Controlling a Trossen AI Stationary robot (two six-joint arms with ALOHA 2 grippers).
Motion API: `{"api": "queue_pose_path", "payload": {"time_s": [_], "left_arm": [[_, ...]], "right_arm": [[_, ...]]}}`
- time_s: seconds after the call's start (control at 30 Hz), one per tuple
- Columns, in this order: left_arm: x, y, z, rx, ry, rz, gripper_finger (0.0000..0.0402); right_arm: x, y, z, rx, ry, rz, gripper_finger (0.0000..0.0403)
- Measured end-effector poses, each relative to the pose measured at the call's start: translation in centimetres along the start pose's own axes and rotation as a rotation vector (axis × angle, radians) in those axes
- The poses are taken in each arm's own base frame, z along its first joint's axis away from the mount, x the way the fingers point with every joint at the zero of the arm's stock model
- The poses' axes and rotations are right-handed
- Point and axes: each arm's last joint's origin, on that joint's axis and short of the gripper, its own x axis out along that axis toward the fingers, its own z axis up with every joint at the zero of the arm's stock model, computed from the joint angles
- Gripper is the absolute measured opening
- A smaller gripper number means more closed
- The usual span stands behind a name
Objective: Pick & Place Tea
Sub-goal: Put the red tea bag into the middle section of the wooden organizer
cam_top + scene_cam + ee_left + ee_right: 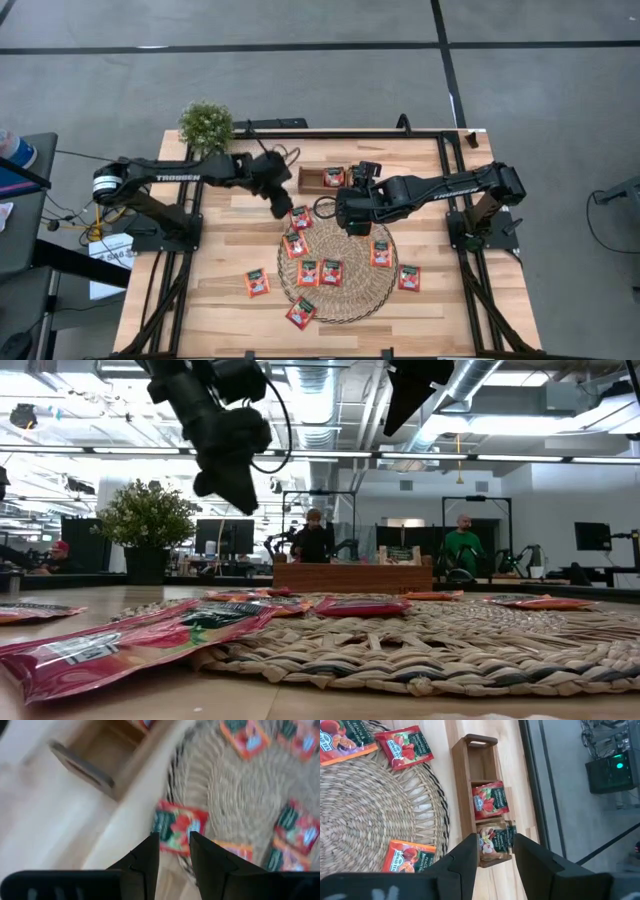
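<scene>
Nearest, red tea sachets (331, 271) lie scattered over a round woven straw mat (352, 300), some spilling onto the wooden table (220, 240). The left gripper (283, 209) hovers over a sachet at the mat's ten o'clock edge, fingers parted, empty. The right gripper (350, 225) hangs at twelve o'clock, jaws apart, empty. Beyond, a wooden divided tray (462, 785) holds two sachets. A potted plant (206, 124) stands farthest.

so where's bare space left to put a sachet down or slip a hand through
Free: the bare wood along the table's left side, left of the lone sachet, and the tray's end compartment, next to the one holding a red sachet. Crowded: the woven mat, strewn with sachets, with both claws over its far edge.
</scene>
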Motion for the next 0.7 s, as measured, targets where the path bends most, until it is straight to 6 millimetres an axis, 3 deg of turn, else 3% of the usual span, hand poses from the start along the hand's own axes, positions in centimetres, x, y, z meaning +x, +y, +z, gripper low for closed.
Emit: {"api": "queue_pose_path", "payload": {"time_s": [0.27, 0.43, 0.7], "left_arm": [[4.5, -0.9, -0.8, 0.092, 0.029, 0.065, 0.0099], [6.0, -0.6, -1.4, 0.092, 0.091, 0.083, 0.0099], [6.0, -0.6, -1.4, 0.098, 0.092, 0.083, 0.0099]], "right_arm": [[-0.2, -0.2, -0.2, 0.024, 0.008, 0.000, 0.0121], [-1.4, -0.9, -1.6, 0.077, 0.033, -0.005, 0.0121], [-3.3, -2.0, -7.1, 0.304, -0.125, 0.043, 0.0121]]}}
